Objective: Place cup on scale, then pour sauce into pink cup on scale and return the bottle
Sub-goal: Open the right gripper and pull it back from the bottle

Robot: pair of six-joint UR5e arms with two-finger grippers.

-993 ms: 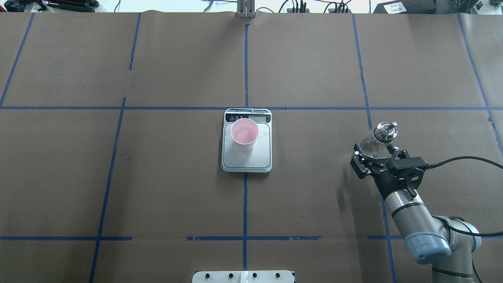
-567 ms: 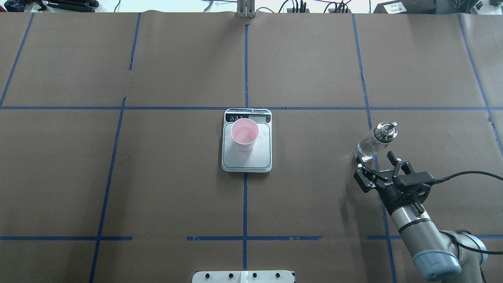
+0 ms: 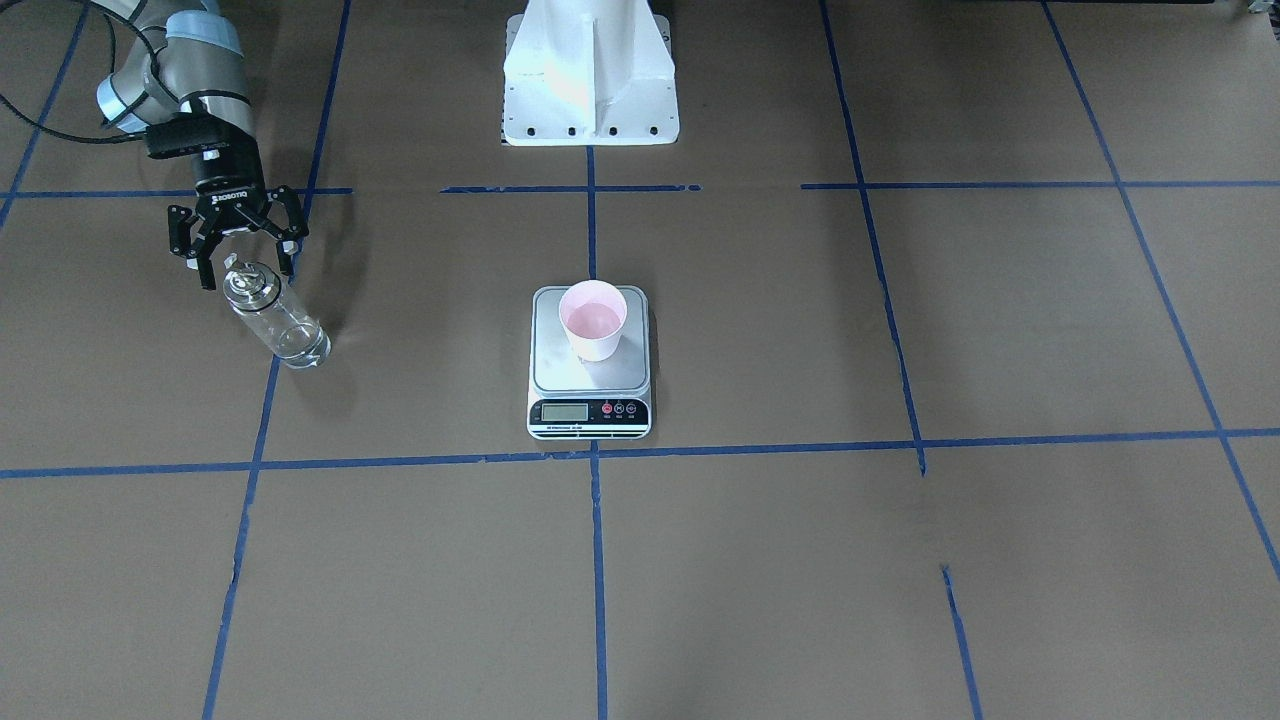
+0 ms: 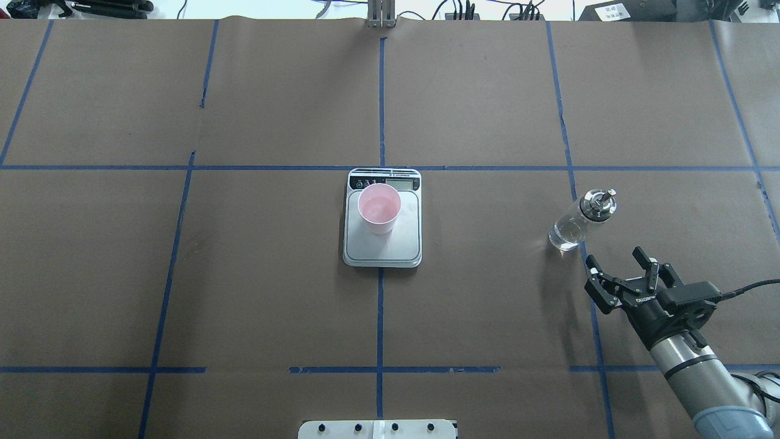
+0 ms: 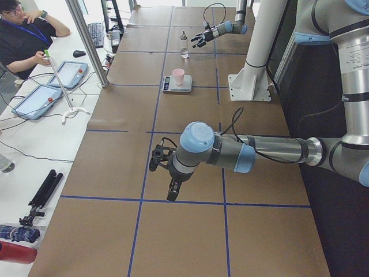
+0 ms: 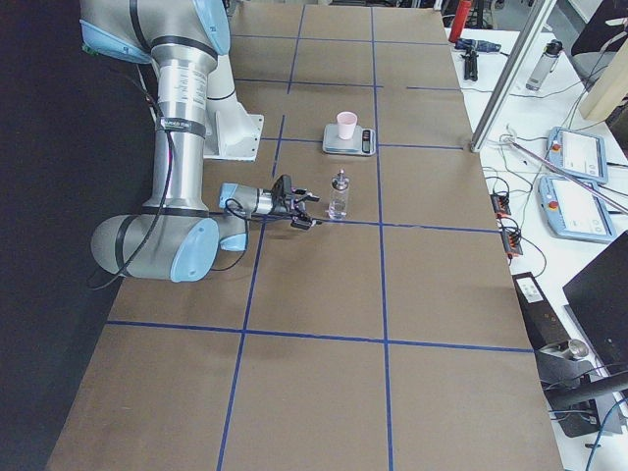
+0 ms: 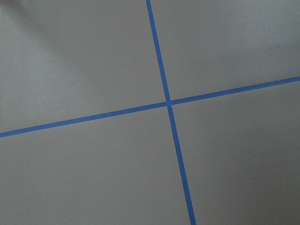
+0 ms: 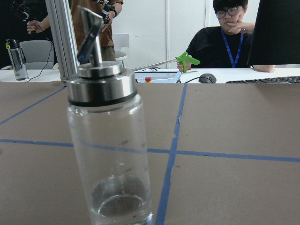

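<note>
Bottle: the bottle (image 4: 579,221) stood upright on the surface (image 4: 487,305), to the right of the scale and well apart from it, with nothing gripping it.
Sauce: a shallow clear layer of sauce (image 8: 117,201) lay at the bottle's bottom; whether any lay in the cup could not be told.
Cup: the cup (image 4: 379,209) sat upright on the plate of the scale (image 4: 382,250), toward its display end.
Right claw: the right claw (image 4: 614,256) was empty, with its fingers spread apart. It sat near the bottle on the robot's side, not touching it.
Left claw: the left claw (image 5: 163,173) hung over bare surface far from everything, shown only by the side camera, with its fingers apart.
Progress: the cup was placed and the bottle was set down and released. The pour looked done, and probably only the arm's retreat was left.
Change: a second before, the right claw's fingers had been around the bottle's body. They then backed off toward the robot, while the bottle, cup and scale stayed put.
</note>
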